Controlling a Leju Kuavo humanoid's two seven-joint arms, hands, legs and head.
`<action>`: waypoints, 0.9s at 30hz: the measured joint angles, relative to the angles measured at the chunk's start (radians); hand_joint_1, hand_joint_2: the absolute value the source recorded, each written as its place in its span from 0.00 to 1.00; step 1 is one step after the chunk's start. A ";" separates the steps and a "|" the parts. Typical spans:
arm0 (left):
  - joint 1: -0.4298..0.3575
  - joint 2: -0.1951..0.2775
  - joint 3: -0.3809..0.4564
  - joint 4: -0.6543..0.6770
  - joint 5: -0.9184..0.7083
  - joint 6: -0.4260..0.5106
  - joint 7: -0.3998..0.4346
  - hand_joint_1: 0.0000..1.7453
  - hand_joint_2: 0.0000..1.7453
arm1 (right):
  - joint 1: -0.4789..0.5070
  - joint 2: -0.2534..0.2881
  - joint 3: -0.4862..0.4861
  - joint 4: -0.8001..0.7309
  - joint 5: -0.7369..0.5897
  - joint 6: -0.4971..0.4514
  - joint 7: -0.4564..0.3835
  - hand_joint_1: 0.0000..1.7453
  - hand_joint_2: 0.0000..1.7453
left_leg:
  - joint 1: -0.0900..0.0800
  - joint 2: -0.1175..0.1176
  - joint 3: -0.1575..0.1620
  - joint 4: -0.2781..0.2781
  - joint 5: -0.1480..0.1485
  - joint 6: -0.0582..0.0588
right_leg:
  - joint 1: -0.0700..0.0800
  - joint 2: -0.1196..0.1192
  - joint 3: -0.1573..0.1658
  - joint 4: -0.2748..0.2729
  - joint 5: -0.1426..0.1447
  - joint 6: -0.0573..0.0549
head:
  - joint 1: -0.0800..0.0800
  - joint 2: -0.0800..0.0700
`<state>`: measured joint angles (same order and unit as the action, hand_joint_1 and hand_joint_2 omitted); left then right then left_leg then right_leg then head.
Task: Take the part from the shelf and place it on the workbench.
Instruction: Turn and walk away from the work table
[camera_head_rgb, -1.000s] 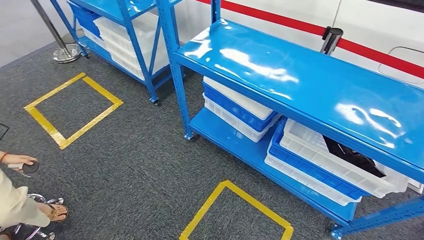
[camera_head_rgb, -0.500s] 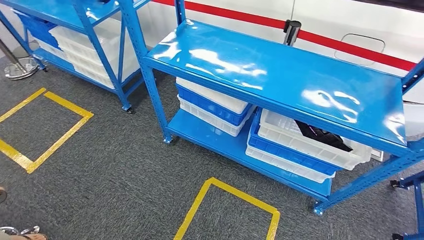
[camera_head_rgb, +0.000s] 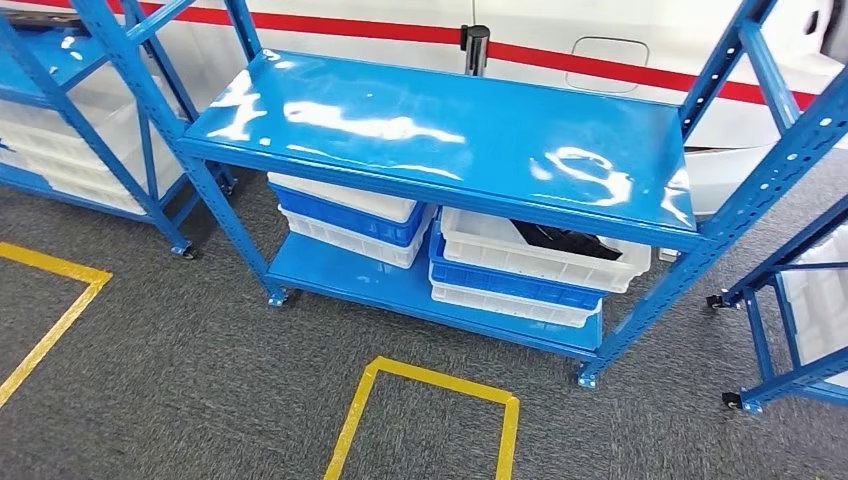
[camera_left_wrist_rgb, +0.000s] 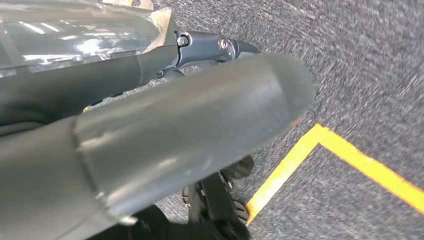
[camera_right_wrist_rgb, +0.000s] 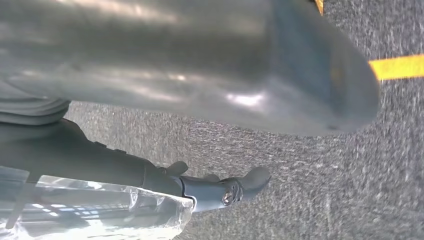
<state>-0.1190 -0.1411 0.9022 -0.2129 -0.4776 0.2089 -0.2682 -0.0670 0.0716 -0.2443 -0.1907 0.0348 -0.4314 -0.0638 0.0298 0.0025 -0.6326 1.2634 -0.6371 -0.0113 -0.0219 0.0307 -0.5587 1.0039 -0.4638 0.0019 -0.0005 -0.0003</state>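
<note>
Part (camera_head_rgb: 567, 240) sits dark in the top white crate (camera_head_rgb: 540, 255), right side of the shelf's (camera_head_rgb: 450, 140) lower tier. View has swung round to square up on it. Left hand (camera_left_wrist_rgb: 190, 135) and right hand (camera_right_wrist_rgb: 200, 65) hang over carpet; can't tell finger state.

Your camera has swung right. The blue shelf (camera_head_rgb: 450, 150) now sits centred. The person at the left edge is gone from view.

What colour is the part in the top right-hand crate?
Black. The part lies in the white crate, seen best in the head view.
</note>
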 joint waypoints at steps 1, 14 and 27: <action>0.001 0.000 0.000 0.000 0.000 0.000 0.000 0.00 0.00 | 0.001 0.000 0.000 0.000 0.000 0.000 -0.001 0.00 0.00 | 0.000 -0.002 -0.008 0.007 0.012 0.003 | 0.002 0.015 0.000 0.000 0.000 -0.001 | 0.000 0.000; -0.002 -0.001 0.000 0.000 -0.009 0.000 0.001 0.00 0.00 | 0.002 -0.001 -0.001 0.000 0.017 -0.039 -0.016 0.00 0.00 | -0.012 -0.017 0.100 -0.283 0.168 0.060 | 0.005 -0.012 -0.121 0.211 -0.094 0.017 | 0.007 0.000; -0.009 0.000 -0.001 0.000 -0.019 -0.002 0.010 0.00 0.00 | 0.008 -0.005 -0.001 0.000 0.017 -0.052 -0.004 0.00 0.00 | -0.014 0.012 0.100 -0.271 0.158 0.061 | -0.001 -0.031 0.022 -0.013 -0.012 0.037 | 0.000 0.000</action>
<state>-0.1285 -0.1408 0.9015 -0.2129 -0.4965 0.2073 -0.2577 -0.0591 0.0663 -0.2457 -0.1907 0.0523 -0.4838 -0.0675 0.0155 0.0149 -0.5327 0.9919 -0.4789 0.0492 -0.0232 0.0002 -0.5371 0.9905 -0.4754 0.0389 -0.0003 -0.0004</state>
